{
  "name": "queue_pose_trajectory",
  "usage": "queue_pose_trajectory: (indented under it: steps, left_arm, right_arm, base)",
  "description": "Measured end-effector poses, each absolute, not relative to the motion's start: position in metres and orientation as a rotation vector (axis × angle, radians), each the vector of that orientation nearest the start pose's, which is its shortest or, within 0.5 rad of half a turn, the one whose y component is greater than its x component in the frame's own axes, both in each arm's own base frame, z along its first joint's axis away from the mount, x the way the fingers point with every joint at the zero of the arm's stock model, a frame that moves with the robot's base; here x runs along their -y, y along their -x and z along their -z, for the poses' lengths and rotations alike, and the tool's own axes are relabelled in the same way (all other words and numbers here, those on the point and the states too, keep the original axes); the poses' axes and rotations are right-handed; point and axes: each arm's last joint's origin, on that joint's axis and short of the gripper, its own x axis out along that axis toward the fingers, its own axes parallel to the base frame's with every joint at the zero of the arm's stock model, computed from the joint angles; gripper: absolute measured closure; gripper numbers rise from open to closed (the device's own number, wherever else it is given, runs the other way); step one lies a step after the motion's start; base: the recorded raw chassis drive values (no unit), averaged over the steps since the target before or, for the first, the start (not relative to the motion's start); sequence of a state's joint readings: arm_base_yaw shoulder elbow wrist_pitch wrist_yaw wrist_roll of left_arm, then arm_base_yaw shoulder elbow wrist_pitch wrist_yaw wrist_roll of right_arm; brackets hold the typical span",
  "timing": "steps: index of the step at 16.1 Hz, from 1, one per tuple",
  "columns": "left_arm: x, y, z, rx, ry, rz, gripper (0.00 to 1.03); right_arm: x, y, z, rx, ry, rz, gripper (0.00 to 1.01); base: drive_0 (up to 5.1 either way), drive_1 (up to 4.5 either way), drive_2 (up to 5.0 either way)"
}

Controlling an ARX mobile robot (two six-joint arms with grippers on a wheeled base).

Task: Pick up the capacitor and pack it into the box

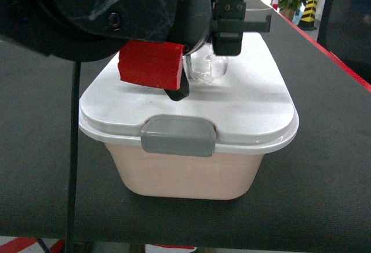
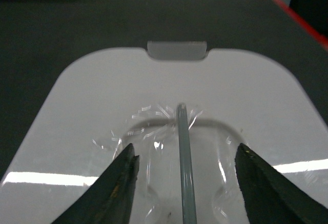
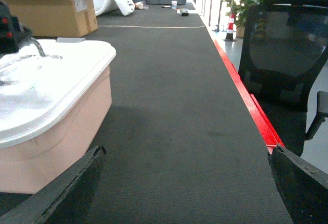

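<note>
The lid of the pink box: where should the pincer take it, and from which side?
Probably the thin grey handle in the lid recess, from the near side, with the pincer nearly level; it stands upright, and the open left pincer straddles it.

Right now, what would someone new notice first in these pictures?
The pale pink box with its white lid shut sits mid-table on the dark mat. The left claw hangs open right over the lid's grey handle, and a red block on the arm stands out above.
</note>
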State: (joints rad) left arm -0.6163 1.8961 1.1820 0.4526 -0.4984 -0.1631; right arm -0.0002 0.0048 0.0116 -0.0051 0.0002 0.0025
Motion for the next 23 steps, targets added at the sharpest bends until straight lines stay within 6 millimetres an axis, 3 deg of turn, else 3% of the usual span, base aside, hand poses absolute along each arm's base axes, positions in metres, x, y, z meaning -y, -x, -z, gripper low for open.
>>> queue_pose_trajectory:
  steps: [1,3,5,6,8,10,11,13,14,17,19,23]
  left_arm:
    - [0.218,-0.348,-0.228,-0.134,0.075,0.101,0.33]
    - [0.174,-0.343,-0.257,0.041,0.136,0.075,0.08]
    - [0.114,-0.326,-0.257,0.110,0.134,0.048,0.05]
    - [0.095,-0.312,-0.251,0.093,0.123,0.048,0.05]
    - [0.058,-0.267,-0.248,0.069,0.065,0.024,0.05]
    - [0.033,-0.229,-0.243,0.069,0.041,0.008,0.05]
    - [0.025,-0.220,-0.230,0.064,0.033,0.000,0.09]
    - [0.012,-0.204,-0.170,-0.017,0.017,-0.004,0.32]
    - [0.004,-0.186,-0.145,-0.113,0.015,0.004,0.44]
    - [0.000,-0.171,-0.167,0.015,0.017,-0.004,0.80]
    - [0.000,-0.158,-0.159,-0.038,0.016,0.000,1.01]
    - [0.000,-0.142,-0.163,-0.019,0.016,0.000,1.01]
  right_arm:
    - [0.000,-0.097,-0.167,0.002,-0.002,0.000,0.03]
    - [0.000,-0.097,-0.167,0.002,-0.002,0.001,0.03]
    - [0.000,-0.097,-0.167,0.001,-0.002,0.000,0.03]
    - [0.000,-0.097,-0.167,0.002,-0.002,0.000,0.03]
    - [0.000,-0.097,-0.167,0.002,-0.002,0.000,0.03]
    - [0.000,-0.097,-0.167,0.002,-0.002,0.000,0.03]
    - [0.000,-0.097,-0.167,0.002,-0.002,0.000,0.03]
    - [0.000,-0.097,-0.167,0.001,-0.002,0.000,0.03]
    - [0.000,-0.097,-0.167,0.001,-0.002,0.001,0.03]
    - [0.000,-0.097,-0.167,0.002,-0.002,0.000,0.03]
    - [0.000,-0.097,-0.167,0.002,-0.002,0.000,0.03]
    - [0.000,-0.097,-0.167,0.002,-0.002,0.000,0.03]
  base:
    - [0.0,0.00,0.0]
    - [0.0,0.00,0.0]
    - [0.0,0.00,0.0]
    - [0.0,0.00,0.0]
    - [0.0,0.00,0.0]
    - [0.0,0.00,0.0]
    - [0.0,0.00,0.0]
    - [0.0,0.00,0.0]
    - [0.0,0.00,0.0]
    - [0.0,0.00,0.0]
    - [0.0,0.00,0.0]
    - [0.0,0.00,0.0]
